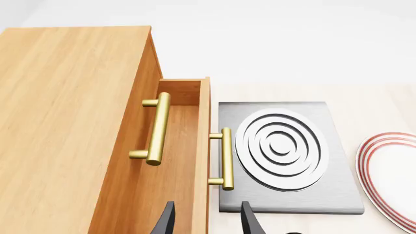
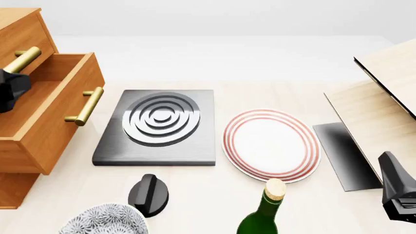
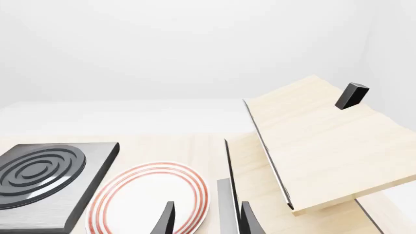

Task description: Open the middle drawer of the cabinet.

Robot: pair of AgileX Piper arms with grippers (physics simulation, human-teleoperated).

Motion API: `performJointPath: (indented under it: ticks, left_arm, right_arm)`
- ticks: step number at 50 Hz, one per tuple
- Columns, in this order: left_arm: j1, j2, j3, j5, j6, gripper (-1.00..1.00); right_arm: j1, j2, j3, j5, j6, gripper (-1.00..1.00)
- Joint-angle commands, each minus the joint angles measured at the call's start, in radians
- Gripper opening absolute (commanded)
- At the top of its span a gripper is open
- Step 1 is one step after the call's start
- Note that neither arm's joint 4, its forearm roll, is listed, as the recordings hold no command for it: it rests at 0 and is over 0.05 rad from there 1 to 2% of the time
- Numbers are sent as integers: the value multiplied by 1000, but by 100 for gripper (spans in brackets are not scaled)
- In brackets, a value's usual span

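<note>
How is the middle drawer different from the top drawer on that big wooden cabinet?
The middle drawer is pulled out from the cabinet, so you can see inside it; the top drawer is pushed in. The middle drawer's handle therefore sticks out farther than the top drawer's handle. Both are orange-brown wood with a brass bar handle.

Two black robot arms: the left gripper (image 1: 206, 219) has its fingers parted, the right gripper (image 3: 206, 219) likewise, both holding nothing.
</note>
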Motion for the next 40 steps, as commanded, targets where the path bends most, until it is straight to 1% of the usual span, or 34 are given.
performJointPath:
  ticks: [1,8,13,22,40]
  left_arm:
    - [-47,51,9,-44,8,100]
    - [-29,86,33,-74,6,100]
    - [-21,94,61,-88,9,100]
    - [-6,112,85,-112,12,100]
    - [-18,143,113,-143,3,100]
  right_arm:
    - [0,0,0,0,0,100]
    - [0,0,0,0,0,100]
    - [0,0,0,0,0,100]
    - [0,0,0,0,0,100]
    - [0,0,0,0,0,100]
